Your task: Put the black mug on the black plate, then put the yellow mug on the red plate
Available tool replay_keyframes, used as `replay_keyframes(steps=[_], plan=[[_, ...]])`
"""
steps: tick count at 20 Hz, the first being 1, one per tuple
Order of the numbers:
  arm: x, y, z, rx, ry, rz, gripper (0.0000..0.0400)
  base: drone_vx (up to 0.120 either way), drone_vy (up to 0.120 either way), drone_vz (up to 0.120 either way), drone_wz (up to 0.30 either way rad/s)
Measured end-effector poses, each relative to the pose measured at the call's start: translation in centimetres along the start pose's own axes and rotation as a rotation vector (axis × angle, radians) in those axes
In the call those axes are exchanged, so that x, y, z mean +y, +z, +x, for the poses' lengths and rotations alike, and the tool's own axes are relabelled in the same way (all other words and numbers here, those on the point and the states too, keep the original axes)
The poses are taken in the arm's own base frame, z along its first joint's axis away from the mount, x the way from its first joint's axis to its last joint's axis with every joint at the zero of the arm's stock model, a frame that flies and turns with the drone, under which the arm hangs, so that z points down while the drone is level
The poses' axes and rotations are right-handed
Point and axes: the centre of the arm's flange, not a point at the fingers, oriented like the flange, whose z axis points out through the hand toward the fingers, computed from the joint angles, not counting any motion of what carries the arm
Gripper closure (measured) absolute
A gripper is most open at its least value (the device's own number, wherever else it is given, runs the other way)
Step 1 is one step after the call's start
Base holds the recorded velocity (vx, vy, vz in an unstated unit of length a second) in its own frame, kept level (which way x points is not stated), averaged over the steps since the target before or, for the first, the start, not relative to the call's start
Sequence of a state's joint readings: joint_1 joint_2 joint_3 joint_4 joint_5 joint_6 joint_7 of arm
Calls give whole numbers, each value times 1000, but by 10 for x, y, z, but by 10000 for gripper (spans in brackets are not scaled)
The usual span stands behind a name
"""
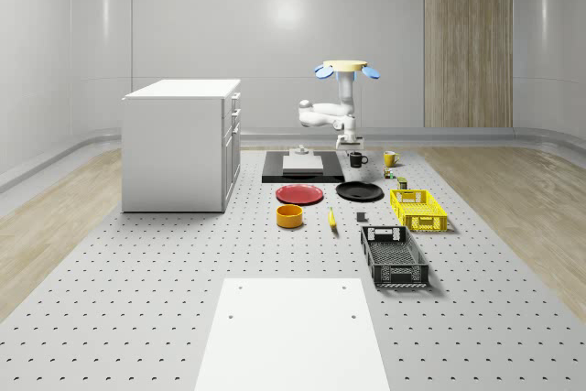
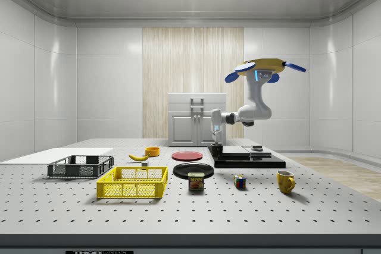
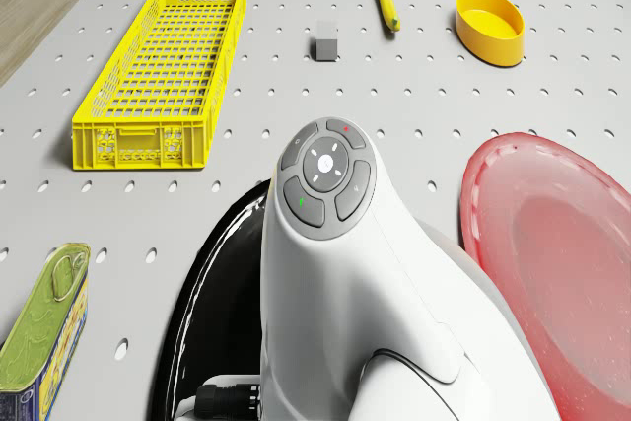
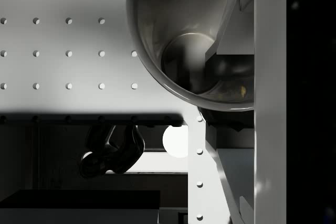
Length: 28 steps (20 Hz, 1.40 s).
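The gripper (image 1: pixel 352 142) is right at the black mug (image 1: pixel 357 159), and in the wrist view the mug (image 4: pixel 199 45) sits just in front of a finger (image 4: pixel 270 77). Can't tell if it's clamped on the rim or open around it. The drone (image 1: pixel 347 68) hovers above the far end of the table (image 1: pixel 183 254), over the mug and beside the black slab (image 1: pixel 302 168).

The mug is just behind the black plate (image 1: pixel 359 191), not on it yet. The yellow mug (image 1: pixel 390 158) is off to the whole-scene view's right, well apart from the red plate (image 1: pixel 299 194), which sits next to the black one.

So basically nothing's finished: step one is at the grab stage or past it, and the whole yellow-mug half is left. The crates, banana and bowl nearer the camera aren't in the way.
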<state>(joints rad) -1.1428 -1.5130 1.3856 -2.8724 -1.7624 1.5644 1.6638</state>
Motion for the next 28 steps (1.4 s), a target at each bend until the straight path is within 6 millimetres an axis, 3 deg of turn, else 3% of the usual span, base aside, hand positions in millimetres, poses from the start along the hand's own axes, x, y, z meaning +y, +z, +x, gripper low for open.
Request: replay_keyframes(steps=[7, 22, 28], plan=[[0, 0, 0, 0, 0, 0, 290, 120, 0, -51, 0], [0, 0, 0, 0, 0, 0, 290, 120, 0, 0, 0], [0, 14, 0, 0, 0, 0, 290, 13, 0, 0, 0]])
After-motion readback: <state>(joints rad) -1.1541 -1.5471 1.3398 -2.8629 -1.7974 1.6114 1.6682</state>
